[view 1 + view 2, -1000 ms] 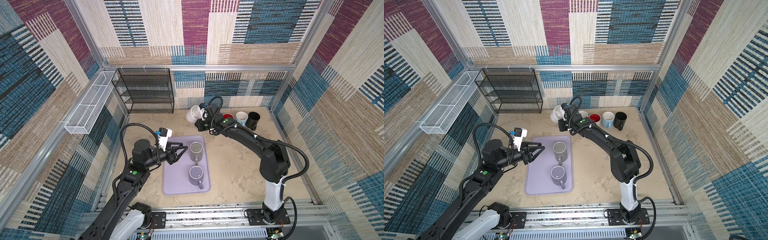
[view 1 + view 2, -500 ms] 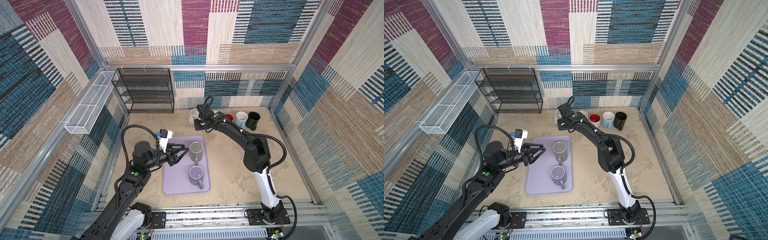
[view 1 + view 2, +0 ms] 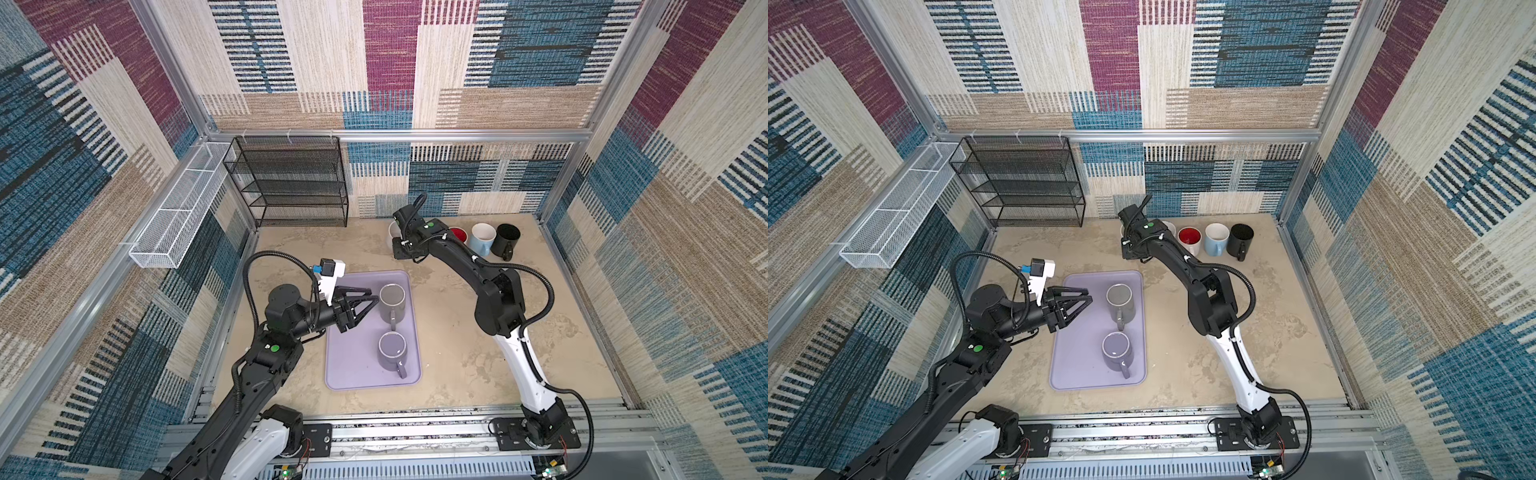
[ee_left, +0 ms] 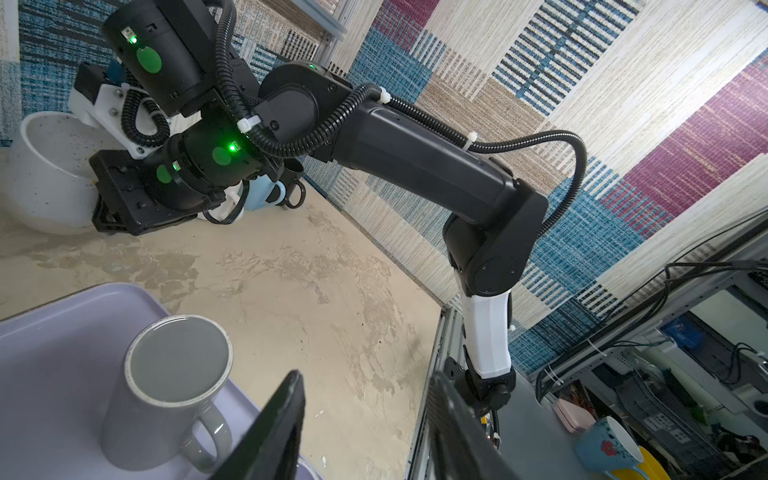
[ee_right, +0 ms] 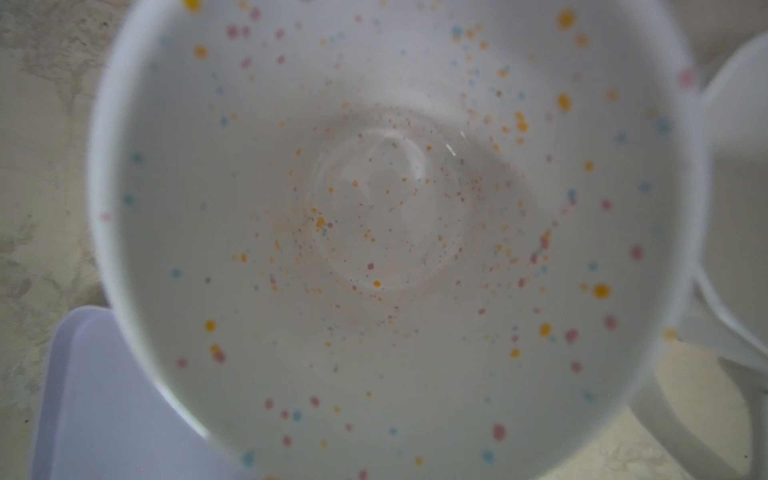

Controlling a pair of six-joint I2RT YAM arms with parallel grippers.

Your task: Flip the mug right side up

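The right arm (image 3: 457, 257) is lowering the speckled white mug (image 4: 45, 174) toward the desk (image 3: 457, 332) by the back wall, mouth up, with the right gripper (image 4: 112, 212) jaws apparently clamped on its side, so setting it down and letting go seems next, while the left gripper (image 3: 368, 307) jaws hover half-open, empty.

In both top views the fingertips of the right claw (image 3: 401, 249) are hidden under the right arm (image 3: 453, 254), which also covers most of the speckled mug (image 3: 391, 237). In the right wrist view the mug is blurred, its rim cropped.
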